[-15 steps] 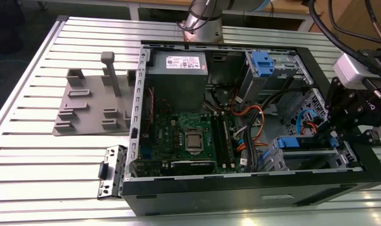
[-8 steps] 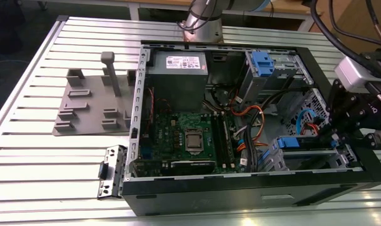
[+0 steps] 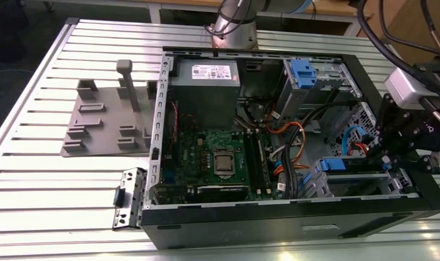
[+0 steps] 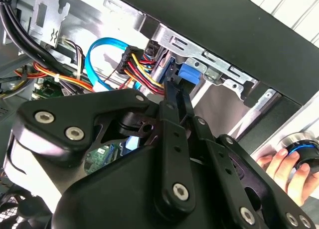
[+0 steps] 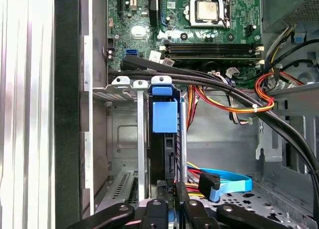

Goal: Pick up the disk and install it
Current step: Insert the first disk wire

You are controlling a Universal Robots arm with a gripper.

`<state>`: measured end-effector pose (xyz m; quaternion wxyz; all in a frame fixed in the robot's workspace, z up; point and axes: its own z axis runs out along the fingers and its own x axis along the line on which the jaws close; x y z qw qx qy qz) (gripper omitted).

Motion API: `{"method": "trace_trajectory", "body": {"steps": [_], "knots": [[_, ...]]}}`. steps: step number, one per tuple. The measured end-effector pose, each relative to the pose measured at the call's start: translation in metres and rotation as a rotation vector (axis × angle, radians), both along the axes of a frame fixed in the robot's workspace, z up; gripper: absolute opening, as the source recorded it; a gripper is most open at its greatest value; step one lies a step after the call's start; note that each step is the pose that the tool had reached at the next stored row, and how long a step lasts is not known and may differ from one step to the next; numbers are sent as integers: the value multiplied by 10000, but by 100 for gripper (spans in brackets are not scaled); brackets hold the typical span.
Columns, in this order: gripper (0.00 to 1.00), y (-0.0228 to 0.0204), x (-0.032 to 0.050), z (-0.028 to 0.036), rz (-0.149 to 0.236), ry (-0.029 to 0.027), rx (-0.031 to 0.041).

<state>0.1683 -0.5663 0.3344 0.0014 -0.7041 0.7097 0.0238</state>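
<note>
The disk (image 5: 164, 117) stands on edge in the grey metal cage (image 5: 124, 134) at the front corner of the open computer case, with its blue carrier facing the first wrist view. My gripper (image 5: 171, 186) is shut on the disk's near edge, one black finger on each side. In the second wrist view the gripper (image 4: 175, 87) reaches to the blue carrier of the disk (image 4: 188, 73) at the cage mouth. In the exterior view the gripper (image 3: 379, 160) hangs over the case at that view's right, beside the disk (image 3: 343, 163).
Black, orange and yellow cables (image 5: 239, 99) cross just past the cage, and a blue cable (image 5: 229, 181) lies beside the fingers. The case holds a motherboard (image 3: 220, 157), a power supply (image 3: 204, 87) and a second cage (image 3: 307, 73). A hand (image 4: 279, 164) holds a knob outside the case.
</note>
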Motion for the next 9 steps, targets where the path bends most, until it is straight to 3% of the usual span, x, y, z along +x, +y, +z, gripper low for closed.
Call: {"method": "trace_trajectory", "body": {"steps": [9], "knots": [[19, 27, -8, -19, 0, -1, -8]]}}
